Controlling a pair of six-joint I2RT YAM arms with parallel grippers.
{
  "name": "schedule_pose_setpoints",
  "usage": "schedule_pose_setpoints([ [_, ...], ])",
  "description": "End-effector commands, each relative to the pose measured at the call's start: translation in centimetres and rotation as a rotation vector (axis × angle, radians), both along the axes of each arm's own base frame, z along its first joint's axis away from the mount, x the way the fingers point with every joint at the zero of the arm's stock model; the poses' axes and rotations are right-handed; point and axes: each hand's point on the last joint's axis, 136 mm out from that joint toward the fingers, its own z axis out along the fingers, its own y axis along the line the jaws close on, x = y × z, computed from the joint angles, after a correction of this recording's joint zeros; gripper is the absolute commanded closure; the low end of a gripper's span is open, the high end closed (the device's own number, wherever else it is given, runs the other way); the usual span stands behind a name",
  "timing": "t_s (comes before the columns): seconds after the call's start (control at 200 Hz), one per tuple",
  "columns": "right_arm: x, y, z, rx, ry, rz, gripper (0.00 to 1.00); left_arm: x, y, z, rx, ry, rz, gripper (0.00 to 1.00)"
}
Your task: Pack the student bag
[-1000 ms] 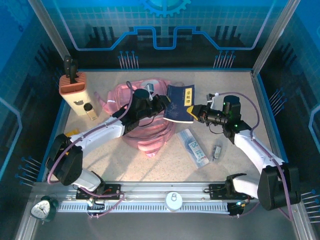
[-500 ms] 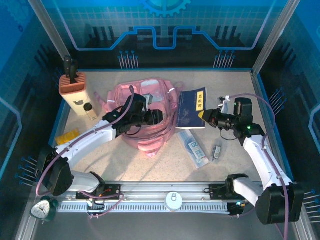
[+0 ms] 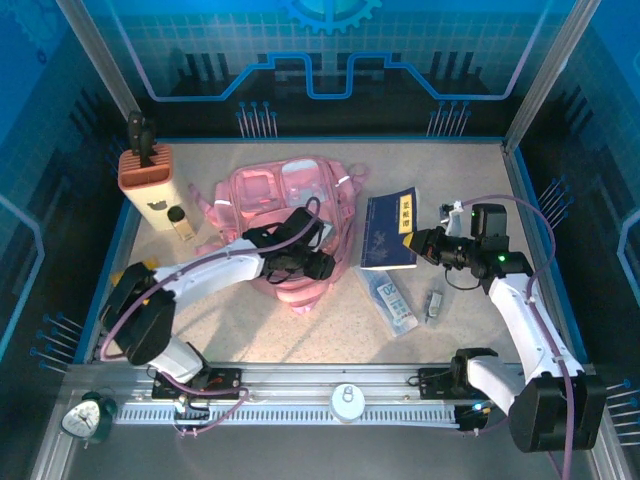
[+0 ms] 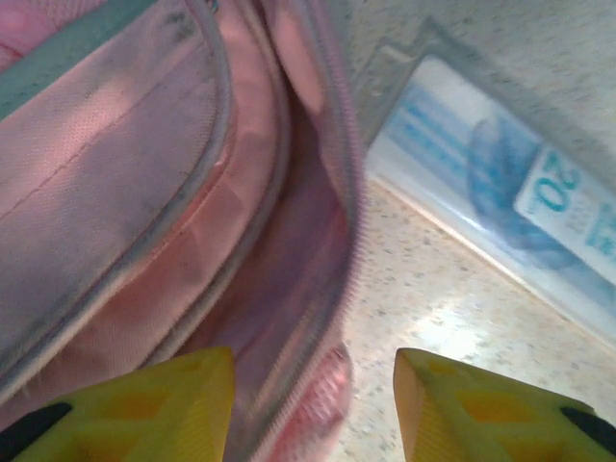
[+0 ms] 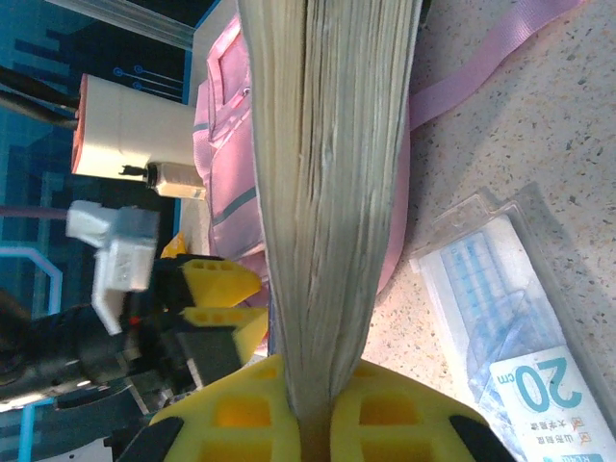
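The student bag [image 3: 285, 205] is a soft pink backpack lying flat in the middle of the table, clear front pockets facing up. My left gripper [image 3: 320, 264] hovers at its lower right edge. In the left wrist view its yellow fingers [image 4: 164, 399] stand apart and open, with the bag's zipper rim [image 4: 318, 318] loose between them and bare table on the right. My right gripper [image 3: 418, 243] is shut on the near end of a blue book [image 3: 389, 230], held just right of the bag. In the right wrist view the book's page edge [image 5: 327, 183] rises from the clamped pads.
A clear plastic pack with a blue label [image 3: 392, 297] lies on the table below the book, a small dark item [image 3: 434, 304] to its right. An orange pen holder [image 3: 145, 172] and a small bottle [image 3: 181, 223] stand at the back left.
The bag has stayed lying flat in about the same place. My left gripper came down from the book's left edge to the bag's lower right edge. The right gripper drew the book rightward, off the bag.
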Motion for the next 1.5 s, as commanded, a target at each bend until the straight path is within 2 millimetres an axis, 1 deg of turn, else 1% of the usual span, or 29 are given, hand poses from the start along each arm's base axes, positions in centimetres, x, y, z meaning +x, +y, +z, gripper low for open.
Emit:
schedule_pose_setpoints([
  [0.0,-0.1,-0.2,0.4,0.007,-0.037,0.002,0.95,1.8,0.1,-0.5,0.086,-0.063,-0.011,0.57],
  [0.06,-0.2,-0.2,0.3,0.003,-0.035,0.004,0.95,2.3,0.4,-1.2,0.116,-0.068,-0.002,0.62],
  [0.135,-0.3,-0.3,0.0,-0.009,-0.03,0.003,0.95,2.5,0.4,-1.6,0.129,-0.067,-0.005,0.7],
  [0.215,-0.5,-0.4,-0.4,-0.013,-0.018,0.004,0.95,2.7,0.2,-1.1,0.125,-0.08,-0.005,0.8],
  [0.275,-0.7,-0.3,-0.5,-0.011,-0.012,0.013,0.95,3.2,0.3,-0.1,0.123,-0.109,0.0,0.89],
  [0.345,-1.0,-0.3,-0.7,-0.024,-0.002,0.022,0.95,3.8,0.4,1.5,0.13,-0.157,0.007,1.0],
  [0.37,-1.1,-0.4,-0.8,-0.03,0.007,0.021,0.95,4.1,0.6,2.0,0.138,-0.174,0.013,1.0],
  [0.445,-1.4,-0.4,-1.0,-0.028,0.024,0.024,0.95,5.0,0.8,4.5,0.149,-0.237,0.025,1.0],
  [0.565,-1.9,0.4,-1.2,-0.008,0.047,0.05,0.95,6.1,0.6,8.3,0.141,-0.323,0.017,1.0],
  [0.705,-2.1,2.8,-2.0,0.03,0.072,0.096,0.95,7.5,0.6,12.9,0.149,-0.429,0.022,1.0],
  [0.836,-1.8,5.2,-2.8,0.075,0.096,0.121,0.95,9.1,1.3,17.1,0.187,-0.542,0.05,1.0],
  [0.916,-1.2,6.8,-3.2,0.086,0.103,0.131,0.94,9.9,1.6,19.2,0.199,-0.592,0.075,1.0],
  [0.966,-0.9,8.2,-3.0,0.101,0.085,0.148,0.94,10.1,1.5,20.2,0.189,-0.611,0.073,1.0],
  [1.021,-0.2,10.0,-2.7,0.118,0.052,0.174,0.94,10.4,1.2,21.2,0.178,-0.633,0.071,1.0],
  [1.141,2.1,13.7,-2.3,0.134,0.0,0.216,0.93,10.9,1.2,23.3,0.151,-0.672,0.107,1.0],
  [1.206,3.8,15.4,-2.5,0.141,-0.007,0.217,0.91,11.1,1.5,24.4,0.138,-0.698,0.135,1.0],
  [1.261,5.3,16.6,-3.3,0.125,-0.009,0.212,0.91,11.3,1.8,24.9,0.124,-0.697,0.154,1.0],
  [1.281,5.9,16.9,-3.5,0.115,-0.01,0.205,0.91,11.3,1.8,25.0,0.12,-0.691,0.158,1.0],
  [1.301,6.1,17.1,-4.3,0.102,0.005,0.199,0.9,11.4,1.9,25.2,0.114,-0.688,0.164,1.0],
  [1.316,6.9,17.6,-3.4,0.11,-0.023,0.198,0.9,11.4,1.9,25.3,0.112,-0.686,0.17,1.0],
  [1.331,7.3,17.9,-3.5,0.11,-0.024,0.196,0.89,11.4,2.0,25.5,0.108,-0.686,0.177,1.0],
  [1.346,7.9,18.2,-3.1,0.118,-0.052,0.194,0.87,11.5,1.9,25.4,0.104,-0.682,0.179,1.0],
  [1.381,9.0,18.6,-3.1,0.116,-0.078,0.176,0.85,11.4,1.6,25.8,0.083,-0.678,0.176,1.0],
  [1.426,10.5,18.9,-3.8,0.098,-0.082,0.136,0.85,11.5,1.2,25.9,0.067,-0.676,0.174,1.0],
  [1.496,12.6,19.7,-4.8,0.07,-0.09,0.121,0.82,11.9,1.5,25.8,0.078,-0.671,0.205,1.0],
])
